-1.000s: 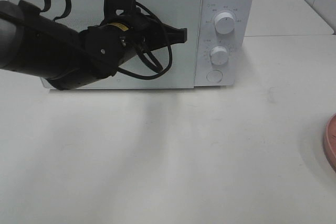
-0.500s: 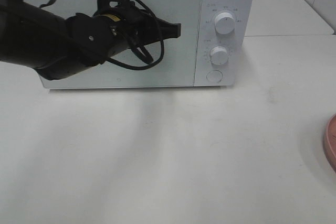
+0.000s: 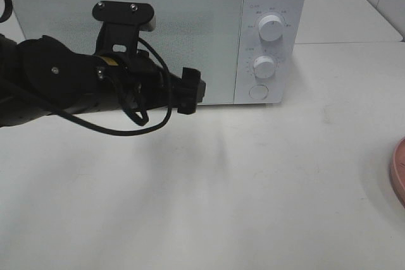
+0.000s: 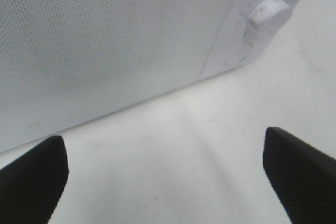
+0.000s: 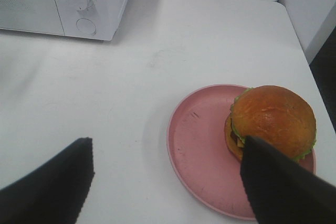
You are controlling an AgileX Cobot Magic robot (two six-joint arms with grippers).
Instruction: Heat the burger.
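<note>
The burger (image 5: pixel 273 121) sits on the pink plate (image 5: pixel 199 150) on the white surface (image 3: pixel 253 188). The right gripper (image 5: pixel 168 182) hovers above it, spread wide, empty. The left gripper (image 4: pixel 168 171), released, faces the closed microwave (image 3: pixel 190 30); panel markings illegible.

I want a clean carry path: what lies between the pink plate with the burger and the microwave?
Only bare white table lies between the pink plate with the burger and the microwave; the right wrist view shows it.
</note>
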